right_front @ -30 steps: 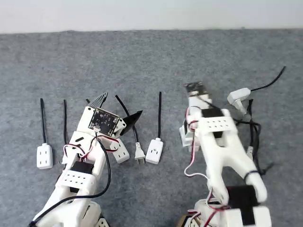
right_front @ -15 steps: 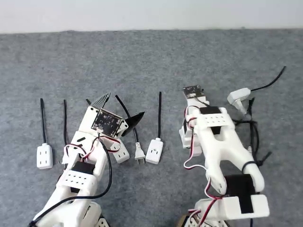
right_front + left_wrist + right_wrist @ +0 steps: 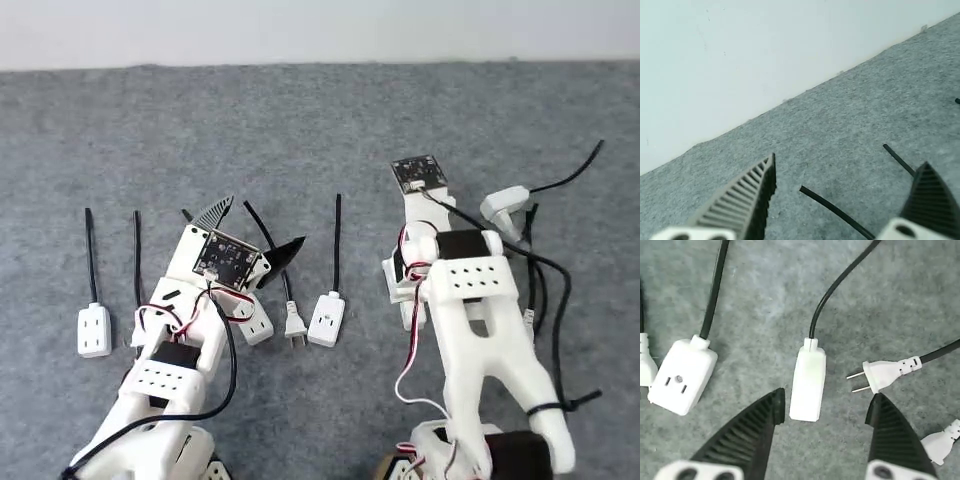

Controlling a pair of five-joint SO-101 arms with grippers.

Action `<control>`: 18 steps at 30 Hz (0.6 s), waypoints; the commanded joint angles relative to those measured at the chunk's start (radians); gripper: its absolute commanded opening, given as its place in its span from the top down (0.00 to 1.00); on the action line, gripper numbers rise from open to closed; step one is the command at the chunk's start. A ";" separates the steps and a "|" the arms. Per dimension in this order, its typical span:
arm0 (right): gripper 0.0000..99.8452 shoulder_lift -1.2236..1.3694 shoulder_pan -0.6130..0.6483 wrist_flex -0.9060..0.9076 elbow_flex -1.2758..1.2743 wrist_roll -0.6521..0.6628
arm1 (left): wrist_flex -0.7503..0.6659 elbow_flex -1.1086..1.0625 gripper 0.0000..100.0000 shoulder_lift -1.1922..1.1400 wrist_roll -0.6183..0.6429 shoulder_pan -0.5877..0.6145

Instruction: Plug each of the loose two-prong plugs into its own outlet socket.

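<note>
I am holding my left gripper (image 3: 250, 232) spread wide above the carpet (image 3: 330, 120), gripping nothing. One of its black fingers (image 3: 214, 211) is pointing off toward the far wall, and the other is hanging over the black cord (image 3: 288, 292) of the left plug (image 3: 294, 325). That plug is lying loose on the carpet with its prongs pointing back toward my base, just beside the mid socket (image 3: 326, 318) and plugged into nothing. The end socket (image 3: 94, 330) is sitting well apart, out past my left arm (image 3: 165, 370). My right gripper (image 3: 829, 395) is likewise gaping open and grasping nothing, pointing down at the carpet. The side socket (image 3: 808, 379) is lying on its side just by one of the fingertips, with its own cord running away from the gripper. The right plug (image 3: 880, 376) is lying near the other fingertip, its two prongs aiming at the side socket but not touching it. The face-up socket (image 3: 680, 375) is lying farther out beyond the first finger, showing its slots. Another plug end (image 3: 940, 445) is peeking in at the edge.
</note>
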State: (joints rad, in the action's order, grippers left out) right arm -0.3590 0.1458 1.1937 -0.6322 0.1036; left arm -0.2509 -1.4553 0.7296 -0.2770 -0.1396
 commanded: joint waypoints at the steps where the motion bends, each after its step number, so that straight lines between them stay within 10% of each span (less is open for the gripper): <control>1: 0.75 -0.039 -0.047 -0.044 -0.028 -0.002 | -0.031 0.027 0.59 -0.003 -0.012 -0.005; 18: 0.75 -0.033 -0.139 -0.228 -0.192 0.018 | -0.031 0.027 0.59 -0.003 -0.012 -0.005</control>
State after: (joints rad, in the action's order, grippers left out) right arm -0.3590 0.0138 0.9912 -0.8270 0.1112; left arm -0.2509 -1.4553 0.7296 -0.2770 -0.1396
